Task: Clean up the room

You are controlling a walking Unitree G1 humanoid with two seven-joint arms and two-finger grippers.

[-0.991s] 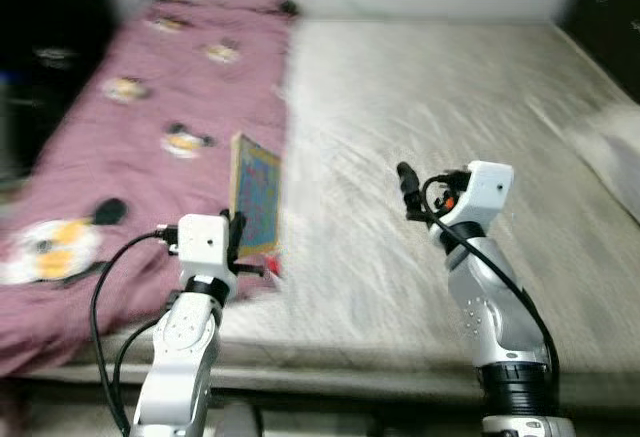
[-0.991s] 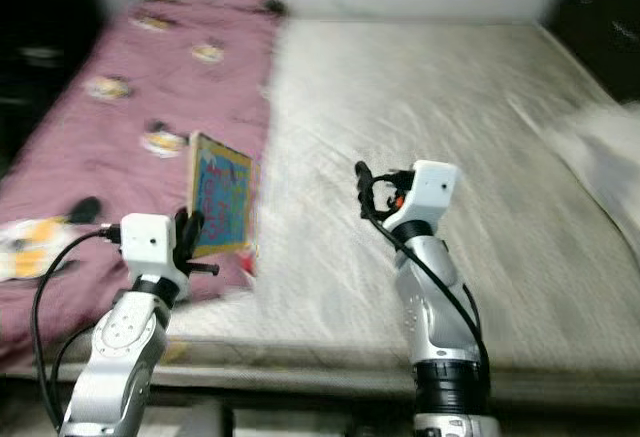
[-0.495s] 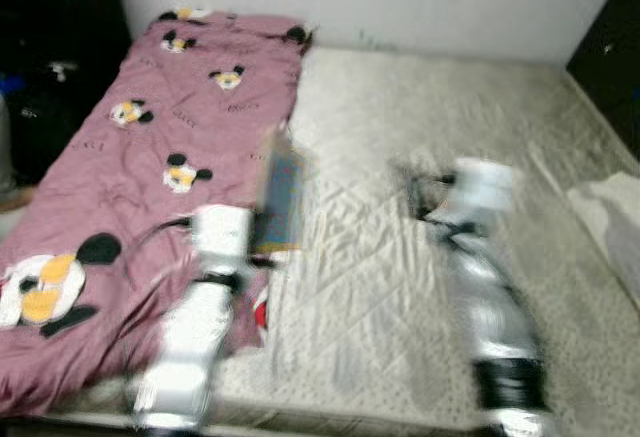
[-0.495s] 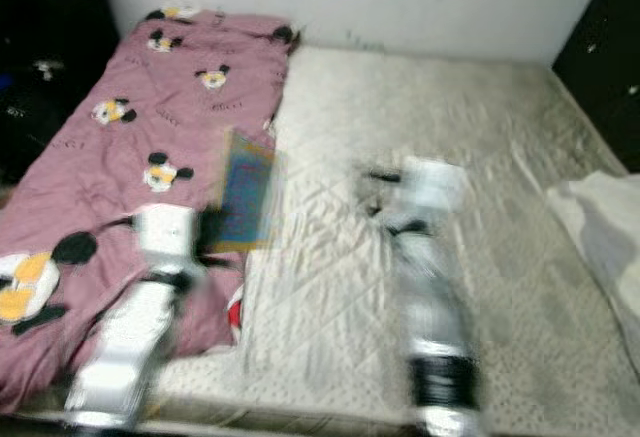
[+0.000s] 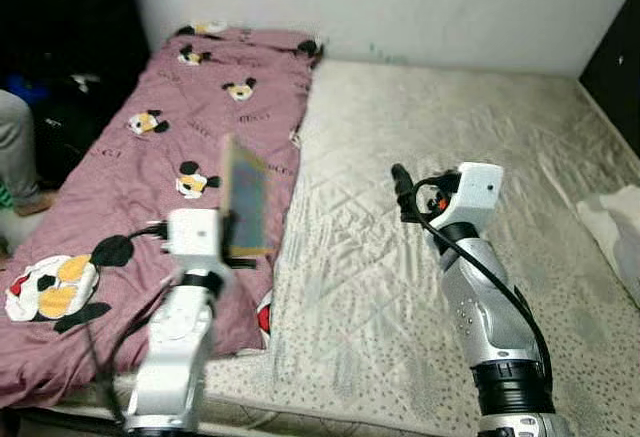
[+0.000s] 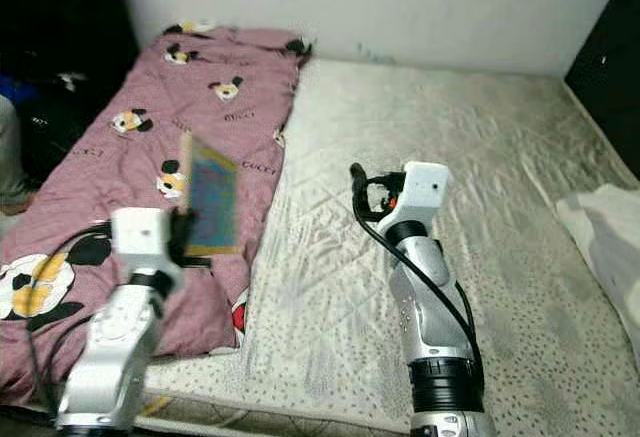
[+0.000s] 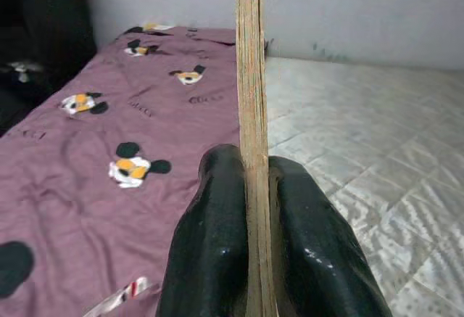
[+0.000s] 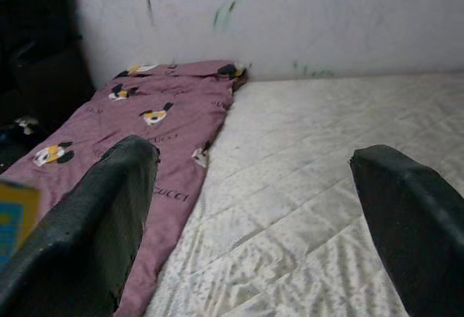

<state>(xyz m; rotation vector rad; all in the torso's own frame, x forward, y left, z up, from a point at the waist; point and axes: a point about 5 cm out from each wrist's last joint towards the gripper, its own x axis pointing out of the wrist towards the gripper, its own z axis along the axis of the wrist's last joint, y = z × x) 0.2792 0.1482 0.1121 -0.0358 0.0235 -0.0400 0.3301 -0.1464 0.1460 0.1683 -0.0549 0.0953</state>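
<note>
Over the near left part of the bed, the left gripper is clamped on a thin flat book with a blue and yellow cover, holding it upright on edge above the maroon blanket with cartoon mouse prints. That blanket covers the left strip of the pale quilted mattress. Further right, the right gripper hangs above the mattress middle with its black fingers spread wide apart, holding nothing. A crumpled white cloth lies at the mattress's right edge
</note>
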